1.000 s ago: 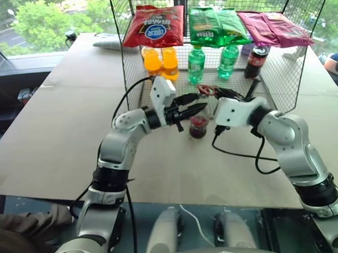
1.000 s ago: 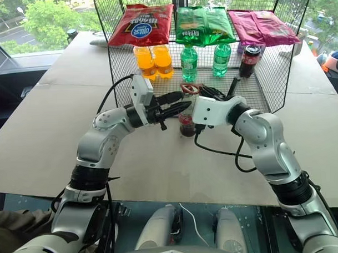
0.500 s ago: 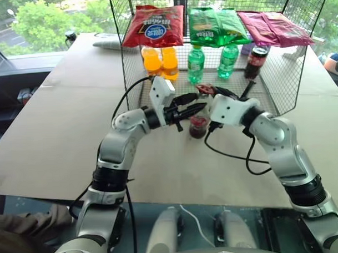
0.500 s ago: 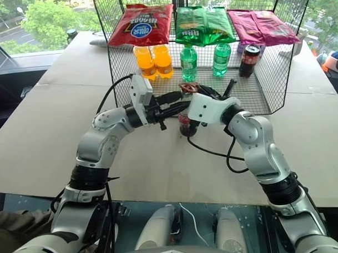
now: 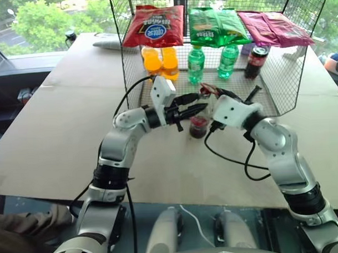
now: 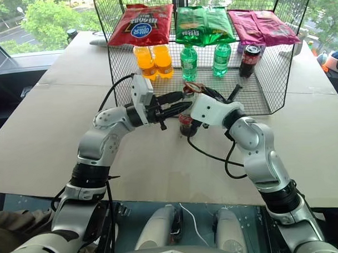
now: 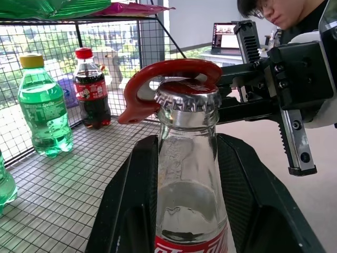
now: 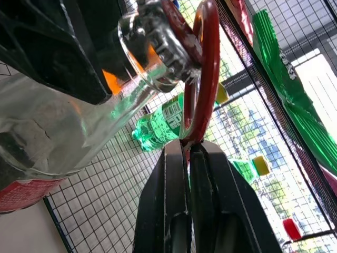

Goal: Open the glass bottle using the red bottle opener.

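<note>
The glass bottle (image 7: 190, 174) is cut off through its label (its base hidden), flanked by the left end effector (image 7: 187, 211).

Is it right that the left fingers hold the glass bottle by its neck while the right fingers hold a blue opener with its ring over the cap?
Not quite: the opener is red, not blue, as the left wrist view shows. The rest stands: the left fingers hold the glass bottle by its neck, and the right fingers hold the opener with its ring over the cap.
</note>
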